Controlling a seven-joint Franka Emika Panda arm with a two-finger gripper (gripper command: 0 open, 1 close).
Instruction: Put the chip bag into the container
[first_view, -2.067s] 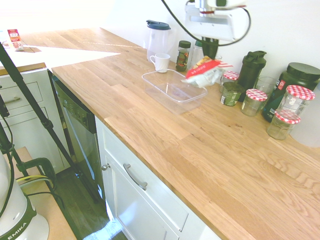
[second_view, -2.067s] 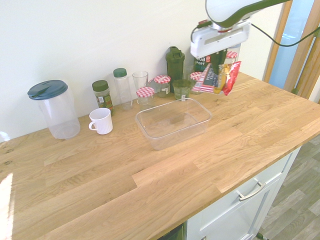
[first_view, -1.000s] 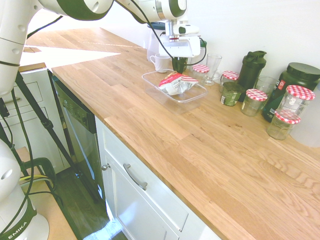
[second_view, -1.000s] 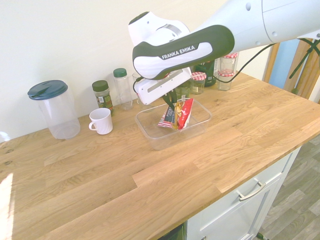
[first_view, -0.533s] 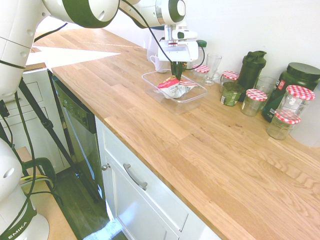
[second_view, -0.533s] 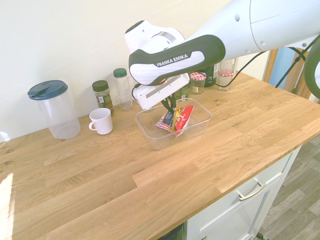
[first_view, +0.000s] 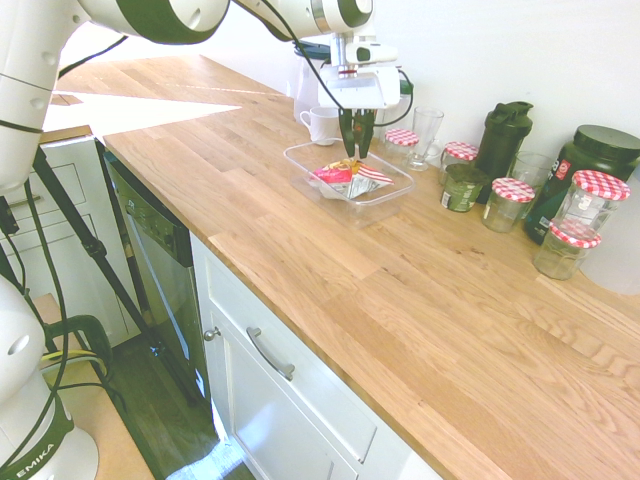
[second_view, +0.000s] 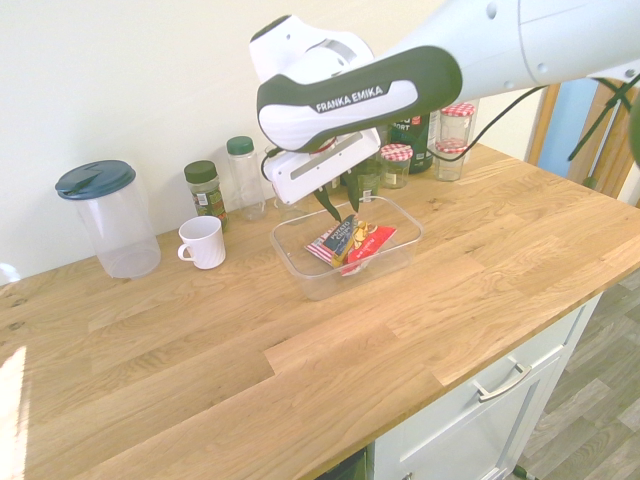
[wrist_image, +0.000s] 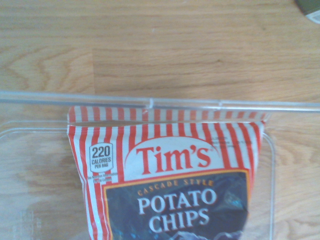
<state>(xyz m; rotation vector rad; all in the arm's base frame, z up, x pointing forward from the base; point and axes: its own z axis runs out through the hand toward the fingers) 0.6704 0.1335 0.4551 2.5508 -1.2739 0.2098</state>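
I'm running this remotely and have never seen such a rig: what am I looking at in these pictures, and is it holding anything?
The machine is one white robot arm ending in a two-finger gripper. Two pictures come from cameras standing outside it, looking from different angles. The third is from a camera on its wrist, close over the chip bag.

On the wooden counter stand a clear tub, a white mug, a lidded pitcher, jars with red-checked lids and a dark shaker.

The gripper holds nothing: its fingers are apart just above the bag, which lies inside the tub.
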